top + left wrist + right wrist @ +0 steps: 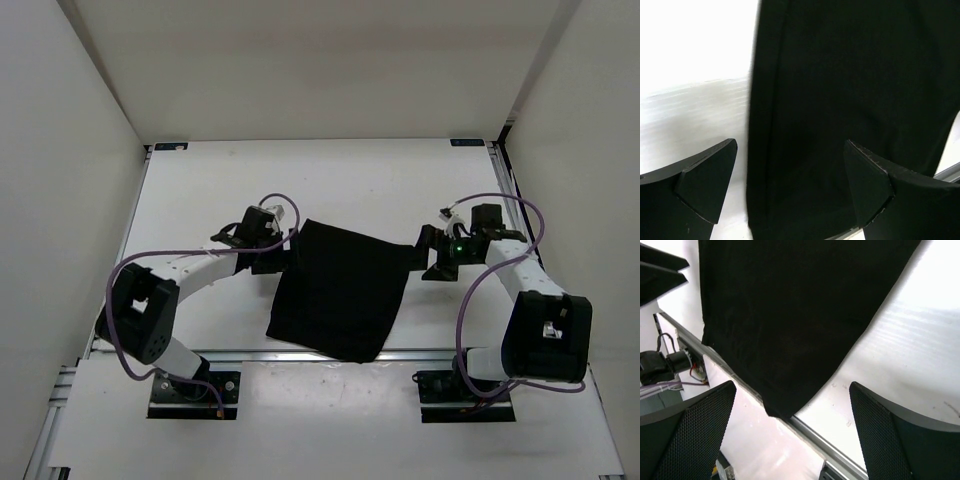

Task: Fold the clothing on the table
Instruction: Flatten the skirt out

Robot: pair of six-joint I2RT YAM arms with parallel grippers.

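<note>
The left gripper (283, 252) and right gripper (424, 256) both stand spread wide, pinching nothing, flanking the black clothing (340, 290), which lies flat on the table (200, 190), its near corner reaching the rail (250, 353)

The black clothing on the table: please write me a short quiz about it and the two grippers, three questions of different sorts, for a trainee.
1. True or false: the left gripper is shut on the clothing.
2. Multiple choice: where does the clothing's near corner lie? A) over the metal rail at the near edge of the table; B) against the far wall; C) under the left arm's base.
3. Short answer: is the right gripper holding anything?

Key: 1. False, it is open. 2. A. 3. No, it is open and holds nothing.
</note>
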